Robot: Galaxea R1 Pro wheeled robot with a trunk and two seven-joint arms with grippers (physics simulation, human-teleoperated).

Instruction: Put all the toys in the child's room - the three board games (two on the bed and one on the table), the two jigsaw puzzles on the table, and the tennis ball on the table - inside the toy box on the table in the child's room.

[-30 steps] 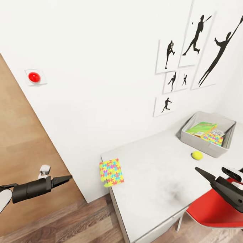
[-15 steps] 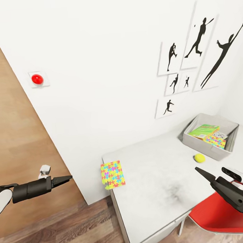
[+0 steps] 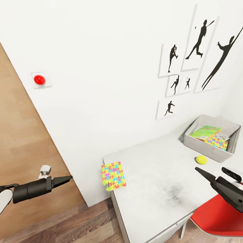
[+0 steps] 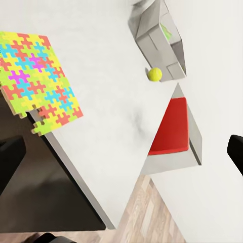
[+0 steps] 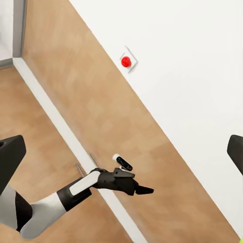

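Toys partly packed, we judge: game boxes [image 3: 204, 131] and one jigsaw [image 3: 218, 142] lie in the toy box [image 3: 203, 146], while tennis ball [image 3: 201, 159] and second jigsaw [image 3: 113, 175] wait on the counter [image 3: 157, 191] beyond our empty, spread left fingers [image 3: 64, 180] and right fingers [image 3: 204, 175].

Left hand [image 3: 65, 180]: matte black, tapering to a slim pointed tip; black cylindrical wrist w/ small white-grey block on top; white forearm shell behind; right hand [image 3: 202, 174]: same black wedge fingers, white capsule-shaped module w/ black end.
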